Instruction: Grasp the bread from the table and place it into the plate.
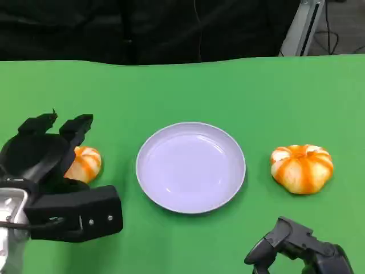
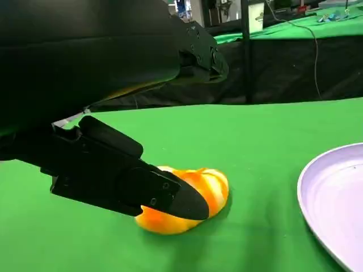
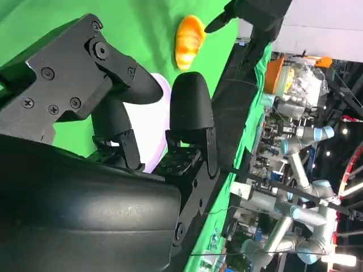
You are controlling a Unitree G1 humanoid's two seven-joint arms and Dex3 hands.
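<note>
My left hand (image 1: 48, 149) is near the orange-striped bread (image 1: 85, 164), fingers apart, not gripping; my right hand (image 1: 296, 248) hangs closed.

green table (image 1: 188, 85), black backdrop (image 1: 142, 28), grey robot arms (image 3: 300, 141) behind

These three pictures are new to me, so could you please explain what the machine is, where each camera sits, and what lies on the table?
It is a humanoid robot with two black hands. The head view looks down on a green table. A white plate lies in the middle, with an orange-striped bread on the right and another on the left. The left hand is near that left bread, its fingers open, not yet around it. The right hand holds nothing. The other two pictures come from cameras at the wrists, behind each hand.
</note>
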